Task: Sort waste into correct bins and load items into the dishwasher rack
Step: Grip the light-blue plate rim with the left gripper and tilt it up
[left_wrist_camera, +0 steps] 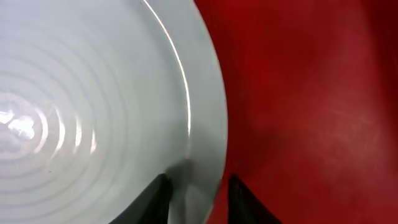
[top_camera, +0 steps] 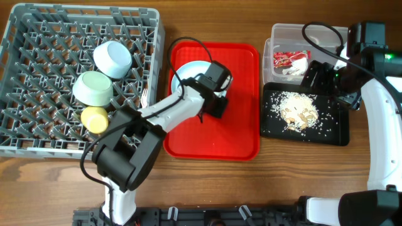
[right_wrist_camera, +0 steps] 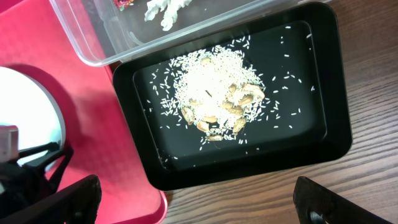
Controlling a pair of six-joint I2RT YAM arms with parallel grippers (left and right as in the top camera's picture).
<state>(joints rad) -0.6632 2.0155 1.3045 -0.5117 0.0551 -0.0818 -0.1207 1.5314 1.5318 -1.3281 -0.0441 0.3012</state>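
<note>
The pale blue plate (top_camera: 187, 72) (left_wrist_camera: 93, 99) lies on the flat red serving tray (top_camera: 239, 119). My left gripper (top_camera: 212, 103) (left_wrist_camera: 198, 178) is part open around the plate's rim, one finger over the plate and one over the tray. In the grey dishwasher rack (top_camera: 38, 75) sit the light blue bowl (top_camera: 113, 58), the green saucer (top_camera: 93, 88) and the yellow cup (top_camera: 95, 119). The clear tub (top_camera: 279, 34) holds the red wrapper (top_camera: 289, 58) and the white napkin (top_camera: 298, 68). Rice scraps (top_camera: 298, 110) (right_wrist_camera: 214, 93) lie in the black tray (top_camera: 336, 132) (right_wrist_camera: 336, 124). My right gripper (top_camera: 317, 78) (right_wrist_camera: 196, 186) hangs open and empty above that tray.
A white utensil (top_camera: 145, 95) leans at the rack's right edge. The left arm stretches from the table's front across the red tray's left side. Bare wood shows in front of the rack and the black tray (right_wrist_camera: 280, 193).
</note>
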